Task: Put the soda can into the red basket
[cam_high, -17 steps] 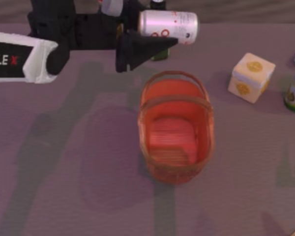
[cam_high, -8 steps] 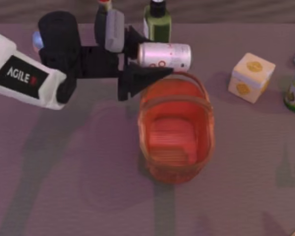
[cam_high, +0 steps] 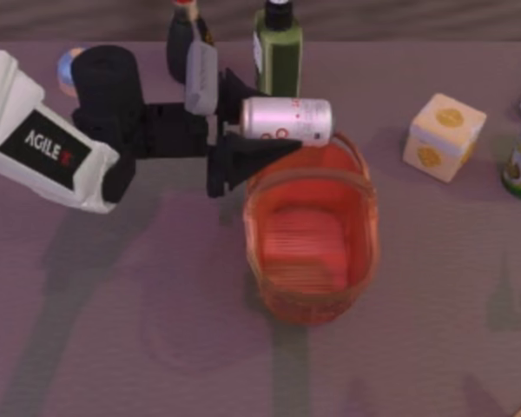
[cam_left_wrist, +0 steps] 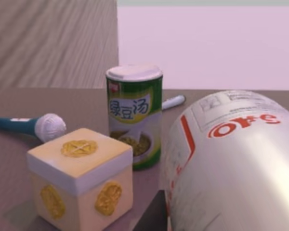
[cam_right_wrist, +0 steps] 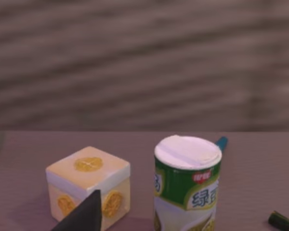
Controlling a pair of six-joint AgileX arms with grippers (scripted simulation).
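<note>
Gripping the soda can [cam_high: 286, 120] on its side, the left pincer [cam_high: 243, 130] hangs above the far rim of the red basket [cam_high: 311, 300], its dark fingers [cam_high: 247, 156] clamped across the can's end nearest the arm, so the can's free end reaches out over the basket's arched handle. In the left wrist view the can [cam_left_wrist: 231, 163] fills the near side, its red lettering turned outward. It looks a light, thin-walled thing with a smooth, slick skin; I judge a firm but not crushing hold across the round body suits it best, since a grip at one end lets the far end sag or twist. The basket seems stiff enough to take a short drop. A green bottle [cam_high: 278, 48] and a dark bottle [cam_high: 184, 39] stand just behind the pincer, a cream cube box [cam_high: 444, 136] lies to the counter's right, and a green-labelled canister [cam_right_wrist: 187, 180] beyond it. Of the right pincer only a dark fingertip shows in its own wrist view; I cannot tell its state.
</note>
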